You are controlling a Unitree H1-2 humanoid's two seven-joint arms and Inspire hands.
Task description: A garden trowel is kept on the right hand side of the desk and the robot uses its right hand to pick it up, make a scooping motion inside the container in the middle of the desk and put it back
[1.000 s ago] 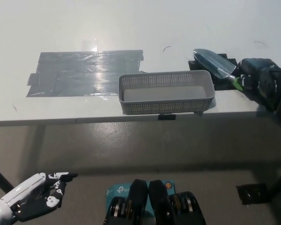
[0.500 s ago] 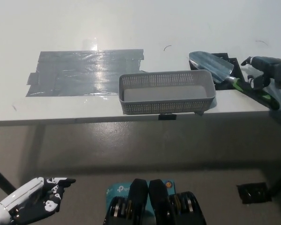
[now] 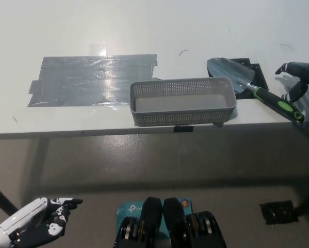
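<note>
Two hands in view, neither holding anything. Black right hand (image 3: 300, 78) at the far right, hovering over the bench (image 3: 144, 26) just beyond the tool's handle, fingers spread, no contact visible. White left hand (image 3: 38, 227) low at the lower left, below the bench edge, fingers loosely apart, idle.

Garden trowel (image 3: 253, 89) flat on the right side of the bench, blade toward the middle and partly over a black marker patch (image 3: 257, 70), handle running out toward the right hand. Probably laid so on purpose: patch as a fixed home spot, handle turned outward for an easy wrap from the right without crossing the container (image 3: 180, 118). Blade just behind the container's right end; touching or not, hard to tell.

Container in the middle near the front edge, long side toward the robot, open top within a short sweep of the trowel's spot. Grey, perforated walls, apparently empty. Patch of grey tape (image 3: 92, 77) behind and to its left, no evident part in the job.

Trowel itself: broad, dished blade of dull grey metal with a pale sheen, narrowing to a neck; slim black handle with a bright green band near the end. Rigid, likely blade-heavy, so a grip well up the handle probably steadier.
</note>
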